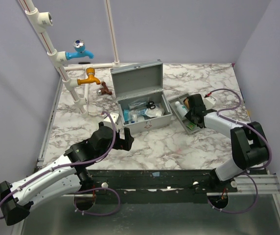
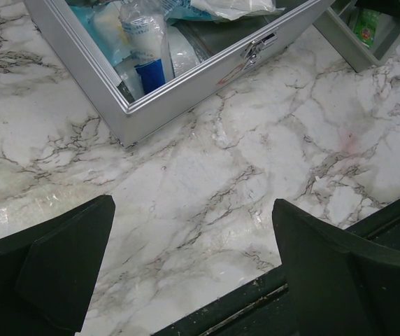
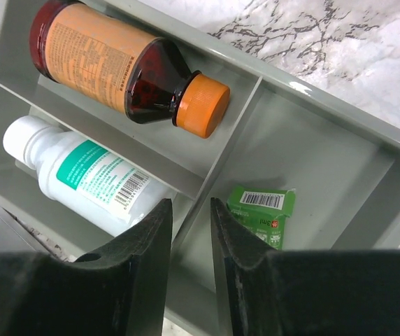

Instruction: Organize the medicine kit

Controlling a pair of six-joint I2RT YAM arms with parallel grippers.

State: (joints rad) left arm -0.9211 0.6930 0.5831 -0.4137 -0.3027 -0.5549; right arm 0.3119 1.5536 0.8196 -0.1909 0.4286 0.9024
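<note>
The medicine kit (image 1: pixel 138 81) is a grey metal box with its lid up, holding scissors and packets; its front wall and latch show in the left wrist view (image 2: pixel 186 91). Its removable grey tray (image 1: pixel 177 108) lies right of the box. In the right wrist view the tray (image 3: pixel 305 98) holds a brown bottle (image 3: pixel 109 59), a white bottle (image 3: pixel 81 175) and a green packet (image 3: pixel 259 210). My right gripper (image 3: pixel 189 210) straddles the tray's divider (image 3: pixel 228 147), jaws still closing around it. My left gripper (image 2: pixel 193 210) is open and empty over bare marble in front of the box.
White pipes with a blue tap (image 1: pixel 79 51) and an orange tap (image 1: pixel 89 77) stand at the back left. A small brown item (image 1: pixel 105 90) lies left of the box. The table's dark front edge (image 2: pixel 256 301) is just below my left gripper.
</note>
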